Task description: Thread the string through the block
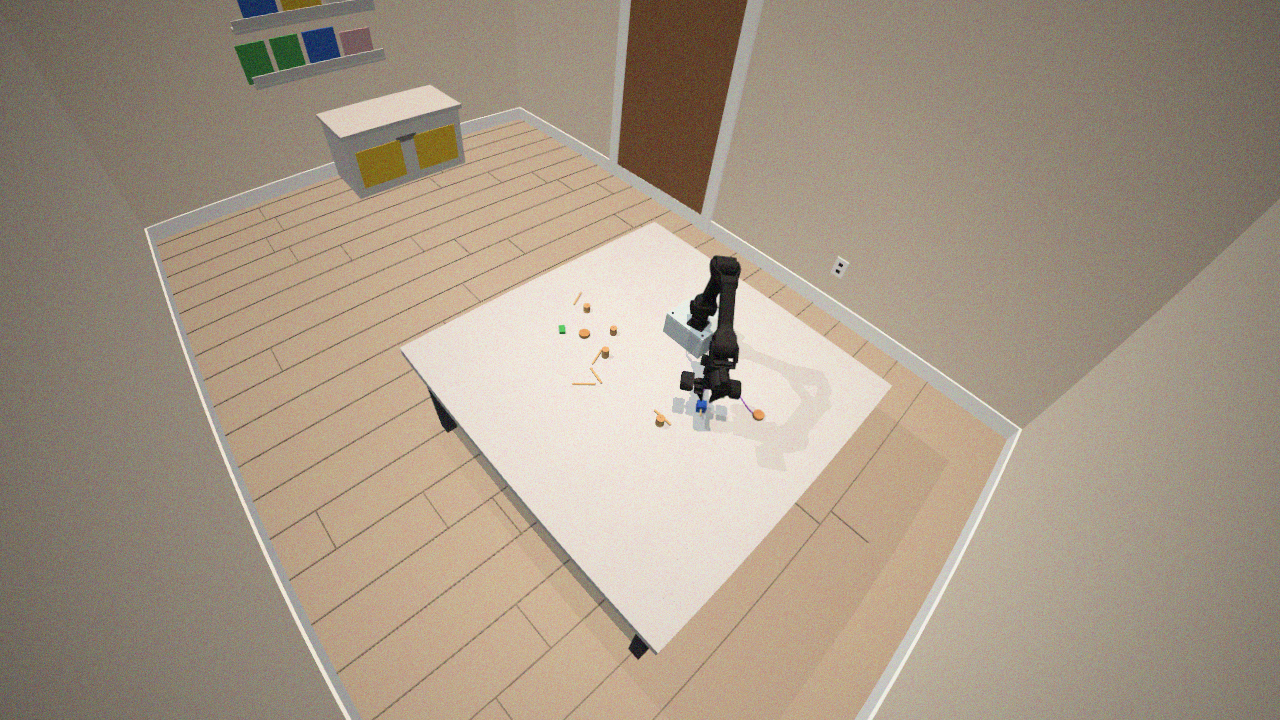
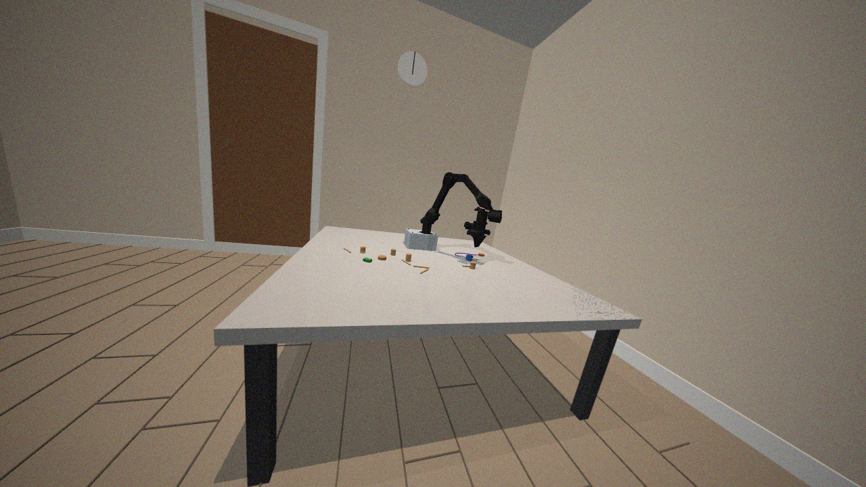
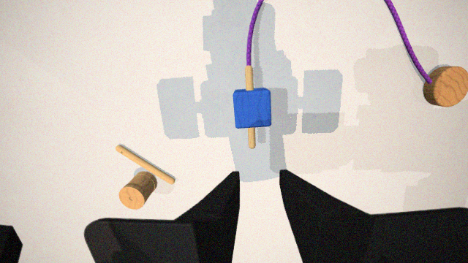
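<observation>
The blue block stands on the table. The thin wooden stick runs through its hole and shows on both sides. The purple string joins the stick's far end in the wrist view. It curves out of that view at the top and comes back down to the round wooden button at the right. My gripper is partly open and empty, above the table. In the wrist view its fingertips appear below the stick's free end.
A loose stick and a wooden cylinder lie close together, left of the block in the wrist view. Farther off are a green piece, an orange disc, and several other sticks and cylinders.
</observation>
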`<state>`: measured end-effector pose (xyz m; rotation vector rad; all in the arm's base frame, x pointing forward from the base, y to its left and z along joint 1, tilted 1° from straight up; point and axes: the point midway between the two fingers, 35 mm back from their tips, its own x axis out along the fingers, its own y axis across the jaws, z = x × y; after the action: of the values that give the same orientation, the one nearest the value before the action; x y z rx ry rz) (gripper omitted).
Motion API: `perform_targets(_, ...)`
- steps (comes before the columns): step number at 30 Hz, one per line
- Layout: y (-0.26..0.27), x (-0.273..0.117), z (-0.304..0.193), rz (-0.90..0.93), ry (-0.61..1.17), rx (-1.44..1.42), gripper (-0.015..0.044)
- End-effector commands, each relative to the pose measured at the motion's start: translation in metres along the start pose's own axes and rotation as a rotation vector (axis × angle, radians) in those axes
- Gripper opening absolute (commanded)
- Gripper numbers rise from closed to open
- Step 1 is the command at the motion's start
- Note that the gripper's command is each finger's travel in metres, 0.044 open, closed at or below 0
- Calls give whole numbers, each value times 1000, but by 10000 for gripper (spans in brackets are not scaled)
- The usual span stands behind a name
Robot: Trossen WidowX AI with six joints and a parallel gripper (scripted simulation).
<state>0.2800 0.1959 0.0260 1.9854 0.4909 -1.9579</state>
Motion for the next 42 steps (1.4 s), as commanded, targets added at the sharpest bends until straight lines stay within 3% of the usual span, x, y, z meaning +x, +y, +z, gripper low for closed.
perform_targets(1, 1, 9, 0, 5, -10, -8, 120)
perform_targets(42, 1, 77, 2, 5, -11, -8, 120)
